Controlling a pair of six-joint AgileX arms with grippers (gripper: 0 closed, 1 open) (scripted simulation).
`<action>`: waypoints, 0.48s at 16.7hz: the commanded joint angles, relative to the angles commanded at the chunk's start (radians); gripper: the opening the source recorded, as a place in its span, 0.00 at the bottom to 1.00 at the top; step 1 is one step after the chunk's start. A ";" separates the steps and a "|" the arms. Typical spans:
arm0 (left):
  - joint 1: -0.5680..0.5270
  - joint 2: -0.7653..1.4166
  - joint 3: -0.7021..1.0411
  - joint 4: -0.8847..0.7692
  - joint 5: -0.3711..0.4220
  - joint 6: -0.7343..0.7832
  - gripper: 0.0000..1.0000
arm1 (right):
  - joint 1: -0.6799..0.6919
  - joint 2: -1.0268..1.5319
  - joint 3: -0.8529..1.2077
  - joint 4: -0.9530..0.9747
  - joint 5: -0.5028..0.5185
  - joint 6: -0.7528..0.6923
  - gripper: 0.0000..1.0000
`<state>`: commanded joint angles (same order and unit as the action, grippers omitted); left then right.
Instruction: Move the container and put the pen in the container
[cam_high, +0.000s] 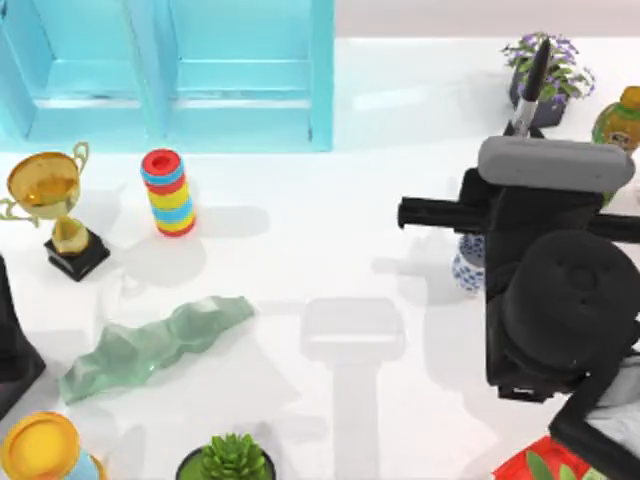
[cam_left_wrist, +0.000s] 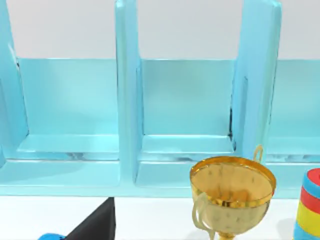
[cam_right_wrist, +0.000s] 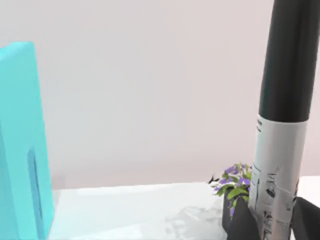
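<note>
The right arm hangs over the counter's right side, its gripper (cam_right_wrist: 270, 220) with fingers (cam_right_wrist: 243, 222) clamped on the pen (cam_right_wrist: 285, 100), a black barrel with a pale label band, held upright. The container (cam_high: 468, 262), white with blue flowers, stands on the counter partly under that arm. The left arm (cam_high: 15, 340) sits at the left edge; I cannot tell its fingers' state.

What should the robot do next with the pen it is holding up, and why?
Probably lower the pen straight down toward the container. The right gripper holds it upright between its fingers, and from above the blue-patterned cup peeks out from under that arm at the table's right side. A small sideways nudge may be needed first. The left arm sits parked at the left edge.
</note>
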<state>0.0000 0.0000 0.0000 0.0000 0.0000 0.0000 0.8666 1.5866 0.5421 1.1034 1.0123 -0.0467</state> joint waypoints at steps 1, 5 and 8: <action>0.000 0.000 0.000 0.000 0.000 0.000 1.00 | -0.019 0.020 0.007 0.011 -0.020 0.000 0.00; 0.000 0.000 0.000 0.000 0.000 0.000 1.00 | -0.035 0.036 0.013 0.022 -0.037 0.002 0.00; 0.000 0.000 0.000 0.000 0.000 0.000 1.00 | -0.035 0.036 0.013 0.022 -0.037 0.002 0.15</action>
<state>0.0000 0.0000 0.0000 0.0000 0.0000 0.0000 0.8316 1.6224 0.5554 1.1254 0.9756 -0.0446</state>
